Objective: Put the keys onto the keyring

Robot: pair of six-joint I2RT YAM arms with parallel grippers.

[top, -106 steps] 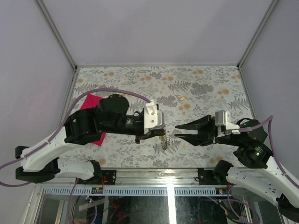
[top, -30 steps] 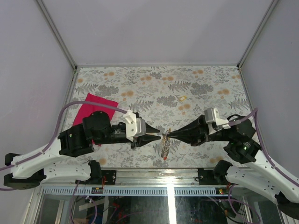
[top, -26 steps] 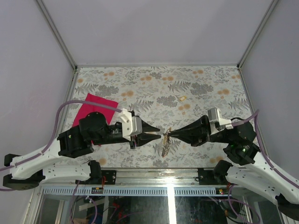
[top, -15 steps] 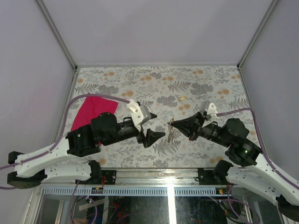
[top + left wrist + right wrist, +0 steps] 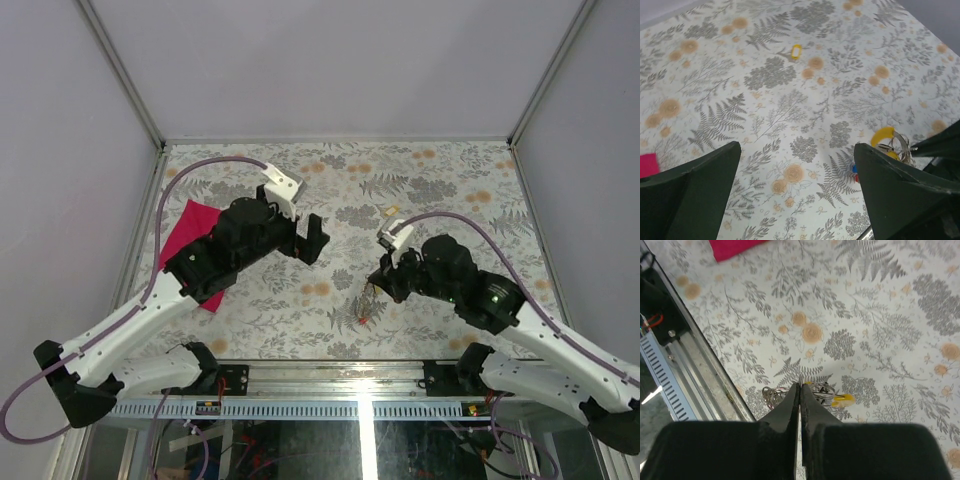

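My right gripper (image 5: 800,385) is shut, and its tips pinch the thin grey keyring (image 5: 824,390) well above the table. A yellow-capped key (image 5: 843,400) hangs on that ring, with more wire loops (image 5: 771,394) to its left. From above, the right gripper (image 5: 373,289) holds the bunch (image 5: 365,306) near the front edge. My left gripper (image 5: 796,146) stands wide open over the bare cloth, with nothing in it. The keyring and its yellow key (image 5: 883,135) lie beyond its right finger, with blue and red caps (image 5: 855,172) below. One loose yellow key (image 5: 796,51) lies far off.
A red cloth (image 5: 195,240) lies at the left under the left arm. The metal front rail (image 5: 695,365) runs close to the hanging bunch. The loose yellow key (image 5: 392,210) sits mid-table behind the right gripper. Grey walls close in three sides.
My left gripper has opened, let go of the bunch and pulled back, down and left. My right gripper has swung round, now shut on the keyring.
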